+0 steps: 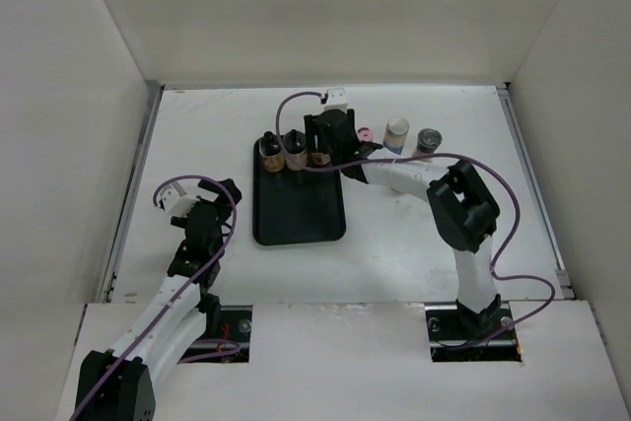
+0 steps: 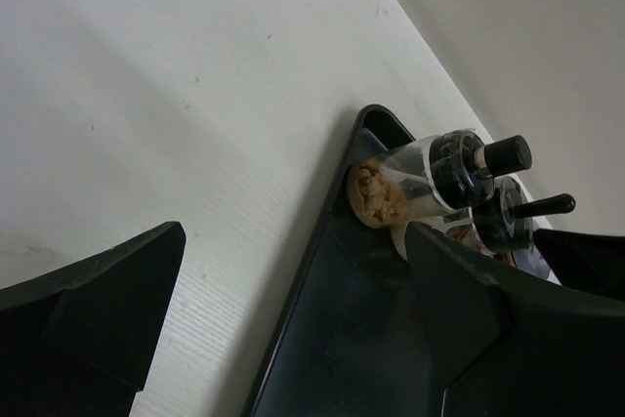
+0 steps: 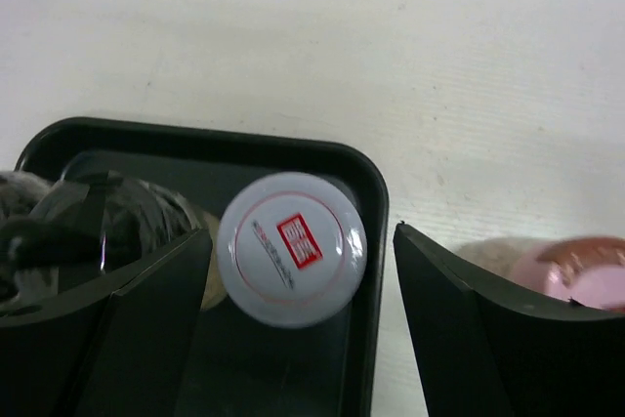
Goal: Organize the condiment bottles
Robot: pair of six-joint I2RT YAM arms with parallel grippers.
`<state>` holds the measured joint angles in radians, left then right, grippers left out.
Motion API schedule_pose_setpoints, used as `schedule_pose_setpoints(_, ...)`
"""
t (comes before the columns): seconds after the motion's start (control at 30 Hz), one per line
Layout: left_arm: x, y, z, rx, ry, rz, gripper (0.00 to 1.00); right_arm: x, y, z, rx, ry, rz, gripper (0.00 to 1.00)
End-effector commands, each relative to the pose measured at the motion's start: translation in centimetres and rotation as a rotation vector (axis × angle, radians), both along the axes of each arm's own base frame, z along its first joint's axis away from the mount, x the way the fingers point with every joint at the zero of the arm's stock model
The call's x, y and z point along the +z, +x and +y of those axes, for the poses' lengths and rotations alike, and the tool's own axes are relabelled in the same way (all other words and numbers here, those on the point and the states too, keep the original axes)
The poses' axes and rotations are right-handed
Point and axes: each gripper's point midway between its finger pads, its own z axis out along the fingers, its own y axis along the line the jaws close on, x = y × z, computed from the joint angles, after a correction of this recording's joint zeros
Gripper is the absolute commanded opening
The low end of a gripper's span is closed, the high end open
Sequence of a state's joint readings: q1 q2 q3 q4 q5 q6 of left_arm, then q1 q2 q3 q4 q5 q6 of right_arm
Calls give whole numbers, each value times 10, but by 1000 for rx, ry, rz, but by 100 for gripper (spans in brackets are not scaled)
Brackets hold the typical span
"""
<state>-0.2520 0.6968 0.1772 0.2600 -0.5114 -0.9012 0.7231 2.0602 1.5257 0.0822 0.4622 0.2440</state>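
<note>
A black tray [image 1: 299, 214] lies at the table's middle. Two brown bottles with black caps [image 1: 293, 152] stand along its far edge. My right gripper [image 1: 335, 133] is open above the tray's far right corner, around a white-capped bottle with a red logo [image 3: 291, 246] that stands in that corner; the right finger [image 3: 469, 329] is clear of it. Right of the tray stand a pink-lidded jar [image 1: 365, 135], a white bottle with a blue label [image 1: 396, 133] and a dark grinder-topped jar [image 1: 428, 141]. My left gripper [image 1: 202, 191] is open and empty, left of the tray.
White walls enclose the table on the left, far and right sides. The left wrist view shows the tray's near left edge [image 2: 293, 339] and two brown bottles [image 2: 410, 183] at its far end. The pink-lidded jar [image 3: 586, 275] shows just beyond my right finger.
</note>
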Motion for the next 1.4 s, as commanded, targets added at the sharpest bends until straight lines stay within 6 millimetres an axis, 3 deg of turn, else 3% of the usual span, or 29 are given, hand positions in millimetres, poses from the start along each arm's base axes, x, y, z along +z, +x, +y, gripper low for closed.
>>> schedule_pose_setpoints(0.0, 12, 4, -3, -8, -17, -58, 100, 88, -12, -5, -6, 152, -141, 81)
schedule_pose_setpoints(0.1, 14, 3, -3, -9, -16, -63, 100, 95, -25, -22, -12, 154, -149, 70)
schedule_pose_setpoints(0.2, 16, 2, -2, -9, -17, -72, 100, 88, -30, -47, -53, 137, -138, 42)
schedule_pose_setpoints(0.27, 17, 1, -2, -9, -17, -77, 100, 81, -30, -67, -100, 125, -126, 35)
schedule_pose_setpoints(0.33, 16, 2, -2, -11, -17, -73, 100, 77, -29, -80, -130, 111, -120, 38)
schedule_pose_setpoints(0.47, 15, 3, -5, -18, -17, -69, 100, 55, -17, -95, -160, 68, -76, 68)
schedule_pose_setpoints(0.5, 16, 3, -5, -19, -16, -70, 100, 51, -14, -95, -157, 66, -70, 71)
schedule_pose_setpoints(0.63, 14, 2, -3, -14, -15, -67, 100, 36, -2, -95, -152, 60, -45, 74)
schedule_pose_setpoints(0.87, 10, 4, -3, -11, -17, -53, 100, 12, 5, -95, -165, 45, -15, 69)
schedule_pose_setpoints(1.0, 10, 5, -5, -16, -14, -53, 100, 11, 9, -96, -170, 48, -22, 52)
schedule_pose_setpoints(1.1, 9, 5, -4, -11, -17, -53, 100, 21, 10, -97, -171, 59, -50, 44)
schedule_pose_setpoints(1.23, 8, 5, -5, -16, -13, -48, 100, 42, 5, -104, -185, 64, -99, 42)
schedule_pose_setpoints(1.37, 7, 6, -5, -16, -15, -46, 100, 61, -18, -97, -151, 63, -123, 41)
